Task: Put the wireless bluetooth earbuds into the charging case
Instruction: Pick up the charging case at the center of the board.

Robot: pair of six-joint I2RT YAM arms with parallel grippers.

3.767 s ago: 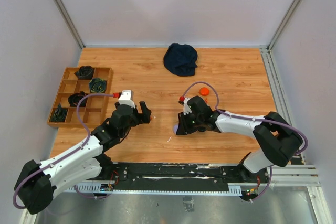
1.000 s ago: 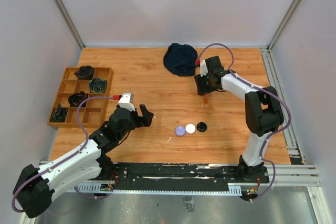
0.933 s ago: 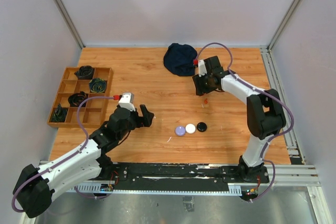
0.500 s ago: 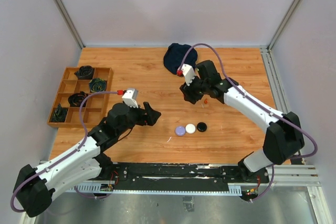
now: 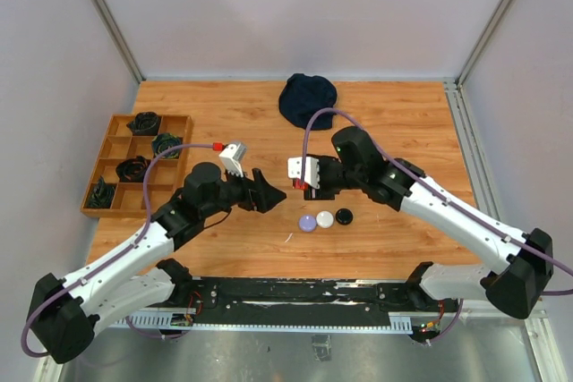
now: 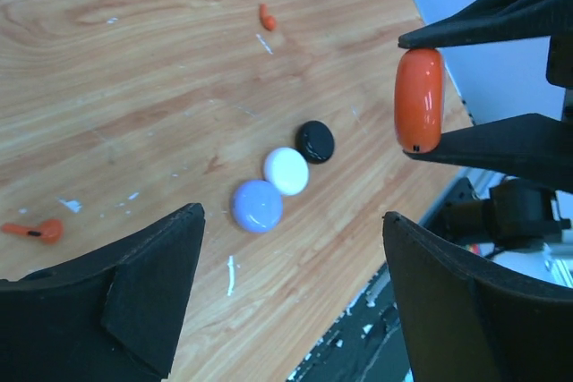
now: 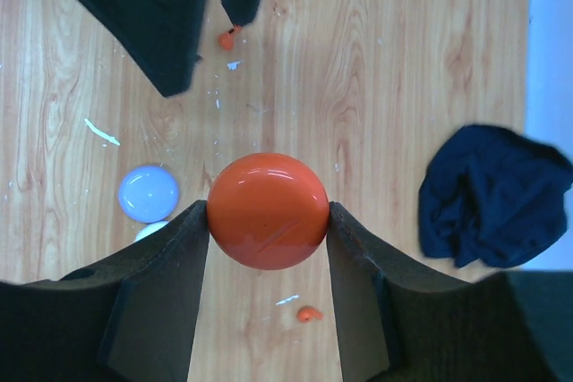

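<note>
- Top view: both arms reach toward the middle of the table (image 5: 224, 123). The left gripper (image 5: 273, 194) and the right gripper (image 5: 313, 187) stand just beside each other, nearly facing. Near them lie a lavender case (image 5: 307, 223), a white case (image 5: 325, 218) and a black case (image 5: 344, 216) in a short row. A dark blue cloth (image 5: 308, 100) lies at the far edge and a wooden tray (image 5: 112, 145) at the left. What the right gripper carries is hard to make out from here.
- Left wrist view: the left gripper's jaws are spread wide with nothing between them. To the right, two dark fingers pinch the orange charging case (image 6: 419, 100) by its round rim, lifted off the wood. It looks presented edge-on, likely so the free jaws can take it or help open it. Two orange earbuds (image 6: 267, 16) lie loose on the wood, well apart.
- Right wrist view: the right gripper (image 7: 267, 221) is clenched on the orange charging case (image 7: 267, 194), which appears closed. One earbud (image 7: 309, 314) lies below it on the table, so none is inserted yet.
</note>
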